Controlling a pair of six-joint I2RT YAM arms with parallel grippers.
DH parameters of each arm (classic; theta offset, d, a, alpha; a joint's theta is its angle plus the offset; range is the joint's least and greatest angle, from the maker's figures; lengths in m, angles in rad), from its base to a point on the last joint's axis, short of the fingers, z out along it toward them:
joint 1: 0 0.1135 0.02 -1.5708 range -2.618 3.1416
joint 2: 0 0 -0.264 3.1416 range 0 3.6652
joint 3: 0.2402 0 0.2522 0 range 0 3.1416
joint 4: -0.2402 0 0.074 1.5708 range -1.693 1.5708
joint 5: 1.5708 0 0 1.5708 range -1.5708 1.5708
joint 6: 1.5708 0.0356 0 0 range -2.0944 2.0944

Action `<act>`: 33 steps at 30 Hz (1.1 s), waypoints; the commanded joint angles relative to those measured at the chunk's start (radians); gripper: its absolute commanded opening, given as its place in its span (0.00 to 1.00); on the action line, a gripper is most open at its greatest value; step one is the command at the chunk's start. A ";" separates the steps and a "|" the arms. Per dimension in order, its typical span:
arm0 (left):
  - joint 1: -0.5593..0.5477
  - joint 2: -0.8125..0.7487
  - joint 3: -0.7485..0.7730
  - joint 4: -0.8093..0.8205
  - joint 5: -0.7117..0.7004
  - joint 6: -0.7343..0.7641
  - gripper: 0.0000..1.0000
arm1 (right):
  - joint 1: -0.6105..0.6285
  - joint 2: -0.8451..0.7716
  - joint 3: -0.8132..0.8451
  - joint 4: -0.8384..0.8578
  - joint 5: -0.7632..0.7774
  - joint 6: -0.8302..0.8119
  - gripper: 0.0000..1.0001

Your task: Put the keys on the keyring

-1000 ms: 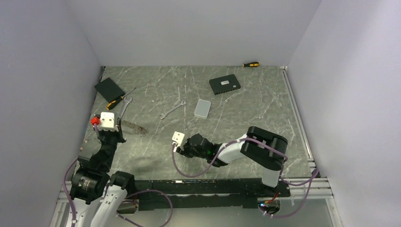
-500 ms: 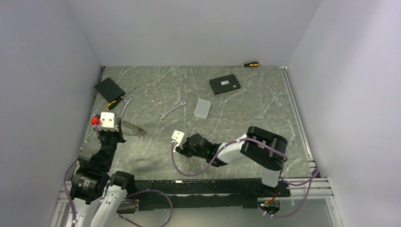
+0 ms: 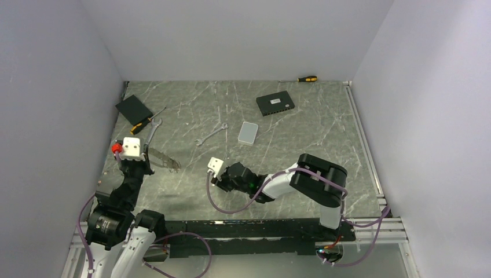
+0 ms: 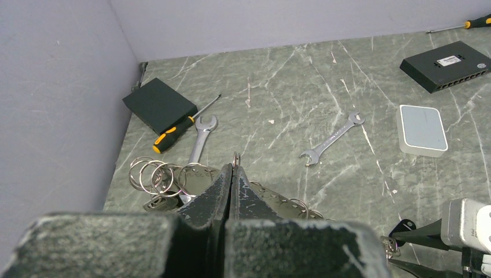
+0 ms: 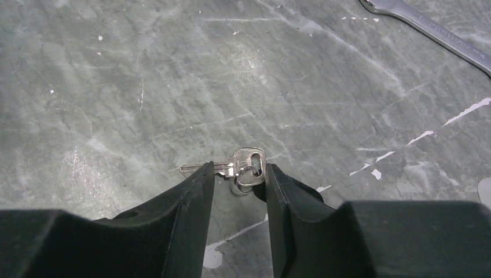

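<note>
Soft, even light fills all three views, fairly bright, with no hot spots on the pale walls. Shadows on the bench (image 3: 301, 127) are weak and blurred at the edges. In the left wrist view the left fingers (image 4: 214, 197) look grainy and out of focus close to the lens, while the bench beyond their tips is crisp. The right fingers (image 5: 185, 197) show as dark, soft-edged shapes. Between their tips the stone surface is sharp and the key (image 5: 250, 165) gives a mild glint. The top view loses fine detail around both pairs of fingers.
</note>
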State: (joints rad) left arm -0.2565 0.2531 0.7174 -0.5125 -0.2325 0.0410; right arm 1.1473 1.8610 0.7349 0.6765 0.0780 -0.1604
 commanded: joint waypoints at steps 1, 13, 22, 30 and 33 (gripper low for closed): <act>0.005 0.000 0.007 0.084 0.015 0.007 0.00 | 0.003 0.026 0.029 0.007 0.019 0.019 0.39; 0.005 -0.002 0.006 0.083 0.016 0.007 0.00 | 0.002 -0.014 0.009 -0.018 0.024 0.012 0.05; 0.005 0.001 0.007 0.083 0.019 0.007 0.00 | 0.003 -0.168 0.001 -0.087 0.031 -0.012 0.00; 0.005 -0.003 0.008 0.081 0.019 0.005 0.00 | 0.002 -0.284 -0.020 -0.119 -0.002 -0.028 0.00; 0.005 -0.004 0.008 0.080 0.021 0.005 0.00 | 0.003 -0.239 0.013 -0.132 0.044 0.001 0.15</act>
State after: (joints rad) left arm -0.2565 0.2527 0.7174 -0.5125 -0.2317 0.0410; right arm 1.1473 1.5929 0.7197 0.5686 0.0891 -0.1757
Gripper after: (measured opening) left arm 0.009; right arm 0.033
